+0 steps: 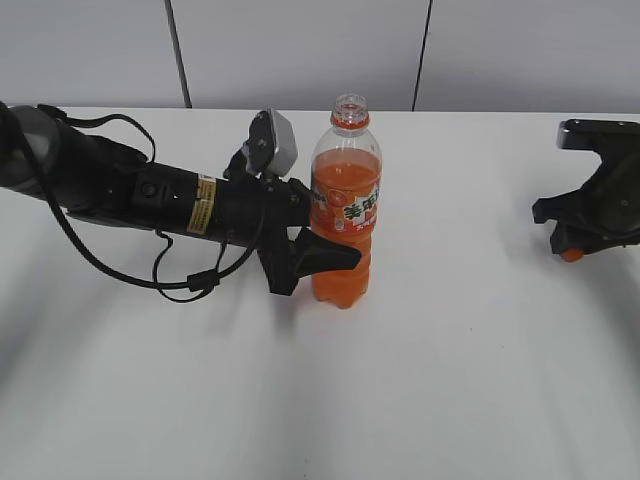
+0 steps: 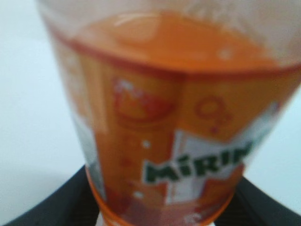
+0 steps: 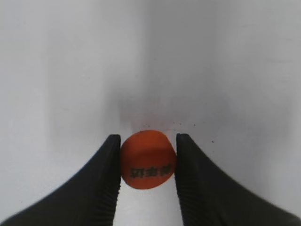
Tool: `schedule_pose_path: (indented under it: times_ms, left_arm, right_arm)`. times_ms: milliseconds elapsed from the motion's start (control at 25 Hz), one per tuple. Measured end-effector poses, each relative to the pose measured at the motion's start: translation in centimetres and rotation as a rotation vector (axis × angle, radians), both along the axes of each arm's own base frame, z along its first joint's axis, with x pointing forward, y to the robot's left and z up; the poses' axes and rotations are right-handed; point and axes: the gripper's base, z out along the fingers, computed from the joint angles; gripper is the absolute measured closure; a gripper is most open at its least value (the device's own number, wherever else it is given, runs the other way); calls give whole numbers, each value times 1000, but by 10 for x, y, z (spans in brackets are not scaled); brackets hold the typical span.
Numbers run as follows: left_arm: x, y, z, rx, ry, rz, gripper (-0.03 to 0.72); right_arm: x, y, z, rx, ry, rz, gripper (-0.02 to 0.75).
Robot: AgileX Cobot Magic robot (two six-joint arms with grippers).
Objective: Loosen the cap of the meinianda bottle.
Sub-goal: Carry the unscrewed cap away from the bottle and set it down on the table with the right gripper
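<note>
table: white top (image 1: 420, 400), carries the bottle; both arms over it
left arm: long black arm (image 1: 130, 190) lying in from the left edge, cables looped under it, grey wrist camera on top
meinianda bottle: upright near table centre (image 1: 346, 225), orange liquid up to the shoulder, neck open with no cap on it, orange ring under the thread; fills the left wrist view (image 2: 174, 132), blurred, label letters "MIRIN" readable
left gripper: at the bottle's lower half (image 1: 335, 250), black fingers either side of the label, clamped on the bottle body; left wrist view shows only the two dark finger bases at the bottom corners, bottle between them
right arm: black, at right edge (image 1: 600, 190), well apart from the bottle
right gripper: low over the table at far right (image 1: 572, 250), fingers closed onto the cap
cap: orange, off the bottle, pinched between the right gripper's two black fingers (image 3: 147, 160), touching both, dark print on its face; in the exterior view just an orange spot at the fingertips (image 1: 572, 254)
</note>
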Motion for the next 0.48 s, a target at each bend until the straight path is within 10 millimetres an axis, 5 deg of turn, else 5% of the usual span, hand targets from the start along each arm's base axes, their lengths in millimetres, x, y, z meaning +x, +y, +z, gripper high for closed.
schedule_pose_path:
  times_ms: [480]
  left_arm:
    - [0, 0, 0, 0, 0, 0, 283]
  right_arm:
    - [2, 0, -11, -6, 9, 5, 466]
